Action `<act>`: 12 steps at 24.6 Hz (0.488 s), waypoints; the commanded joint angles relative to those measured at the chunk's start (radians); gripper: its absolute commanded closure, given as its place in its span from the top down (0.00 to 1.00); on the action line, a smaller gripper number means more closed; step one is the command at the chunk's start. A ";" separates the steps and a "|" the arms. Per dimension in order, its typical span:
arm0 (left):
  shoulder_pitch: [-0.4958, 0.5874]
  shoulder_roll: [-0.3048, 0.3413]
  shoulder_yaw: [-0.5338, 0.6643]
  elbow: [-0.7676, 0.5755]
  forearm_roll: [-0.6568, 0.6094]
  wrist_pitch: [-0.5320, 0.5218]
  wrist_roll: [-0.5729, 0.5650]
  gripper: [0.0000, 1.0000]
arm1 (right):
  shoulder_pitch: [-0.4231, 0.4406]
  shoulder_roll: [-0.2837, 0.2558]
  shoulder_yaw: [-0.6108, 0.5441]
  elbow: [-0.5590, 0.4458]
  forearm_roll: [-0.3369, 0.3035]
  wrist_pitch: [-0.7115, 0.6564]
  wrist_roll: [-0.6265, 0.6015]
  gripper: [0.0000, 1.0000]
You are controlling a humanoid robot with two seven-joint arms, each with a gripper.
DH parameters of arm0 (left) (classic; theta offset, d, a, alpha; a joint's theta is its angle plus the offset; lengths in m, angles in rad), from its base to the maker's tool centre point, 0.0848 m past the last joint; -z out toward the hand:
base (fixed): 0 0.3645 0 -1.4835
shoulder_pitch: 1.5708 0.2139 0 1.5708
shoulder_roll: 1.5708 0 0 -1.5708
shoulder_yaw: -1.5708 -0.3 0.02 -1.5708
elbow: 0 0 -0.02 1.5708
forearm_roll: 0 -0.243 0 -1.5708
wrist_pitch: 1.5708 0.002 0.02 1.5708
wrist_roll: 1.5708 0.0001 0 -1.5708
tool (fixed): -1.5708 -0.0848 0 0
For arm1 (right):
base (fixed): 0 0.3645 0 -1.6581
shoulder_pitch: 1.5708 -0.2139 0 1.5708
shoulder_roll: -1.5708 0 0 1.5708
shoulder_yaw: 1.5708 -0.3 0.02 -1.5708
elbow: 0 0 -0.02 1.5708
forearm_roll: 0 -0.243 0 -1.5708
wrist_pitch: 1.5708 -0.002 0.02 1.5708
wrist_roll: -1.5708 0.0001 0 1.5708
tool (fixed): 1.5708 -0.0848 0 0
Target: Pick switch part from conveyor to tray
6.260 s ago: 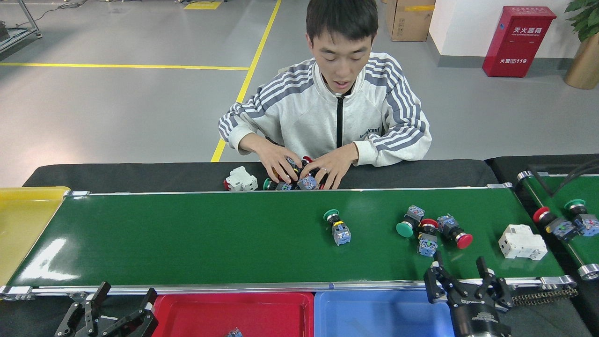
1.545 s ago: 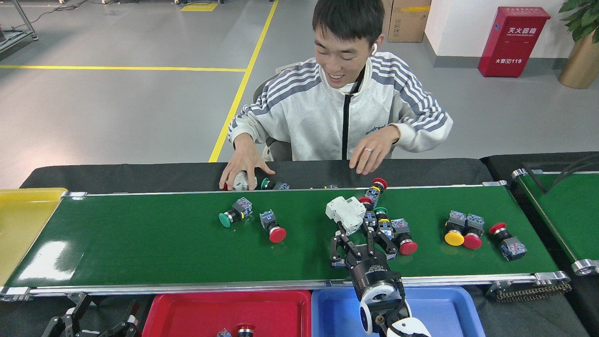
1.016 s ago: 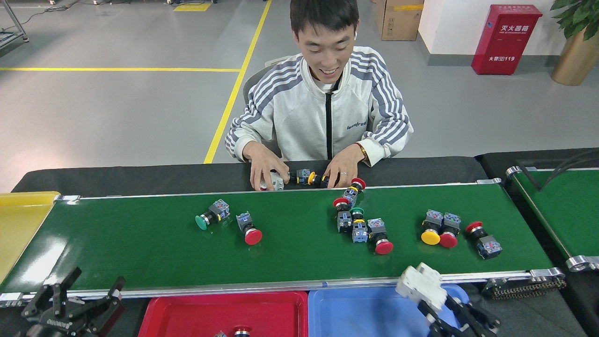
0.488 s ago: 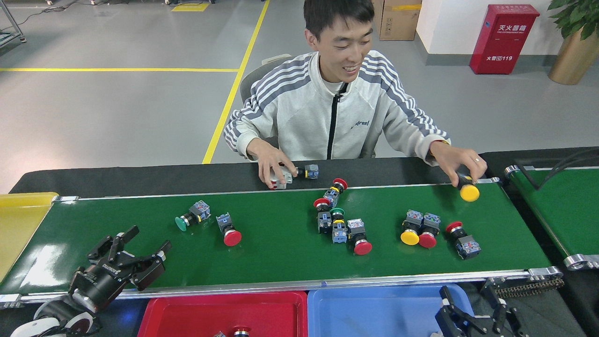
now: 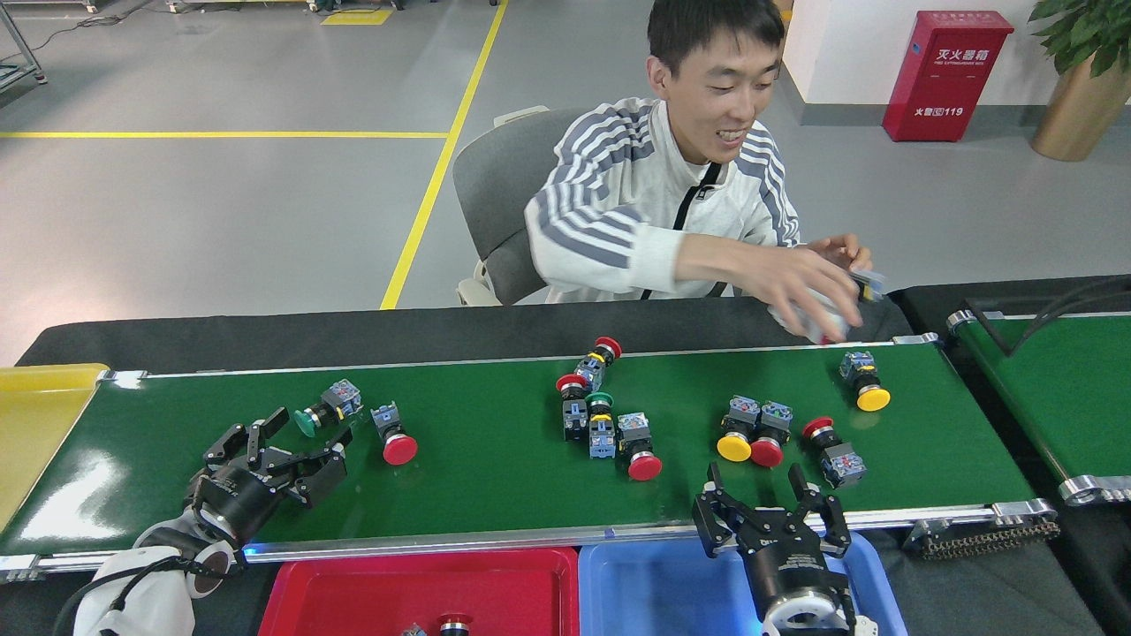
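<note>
The conveyor [image 5: 495, 495] carries several switch parts. At the left lie a green-capped part [image 5: 320, 413] and a red-capped part [image 5: 394, 439]. My left gripper [image 5: 309, 435] is open over the belt, its fingertips on either side of the green cap; I cannot tell whether they touch it. A cluster [image 5: 601, 415] sits mid-belt. Right of it are a yellow-capped part [image 5: 735, 435], a red one [image 5: 769, 442], a small red one [image 5: 832, 450] and another yellow one [image 5: 866, 384]. My right gripper [image 5: 755, 493] is open and empty at the belt's front rail. The red tray [image 5: 353, 592] and the blue tray [image 5: 654, 587] are in front.
A person sits behind the belt with both hands [image 5: 808, 296] at its far right end, holding parts. A yellow bin [image 5: 40, 415] stands at the left end. A second green belt [image 5: 1060, 389] runs at the right. Two parts lie in the red tray's front.
My left gripper moved right and further onto the belt, up to the green-capped part. My right gripper moved left along the front rail. The person set down a yellow part and leaned right. The parts drifted left.
</note>
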 commanded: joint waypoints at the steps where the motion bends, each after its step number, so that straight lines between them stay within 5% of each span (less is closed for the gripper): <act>1: -0.048 0.009 -0.005 0.037 0.000 0.024 0.033 1.00 | -0.015 0.004 0.007 0.005 -0.001 0.033 -0.008 0.99; 5: -0.059 0.005 -0.006 0.052 0.002 0.024 0.041 0.98 | -0.029 0.038 0.010 0.031 0.003 0.036 -0.008 0.99; 12: -0.046 -0.001 -0.008 0.063 0.003 -0.005 0.041 0.50 | -0.116 0.070 0.119 0.140 0.006 0.095 -0.008 0.99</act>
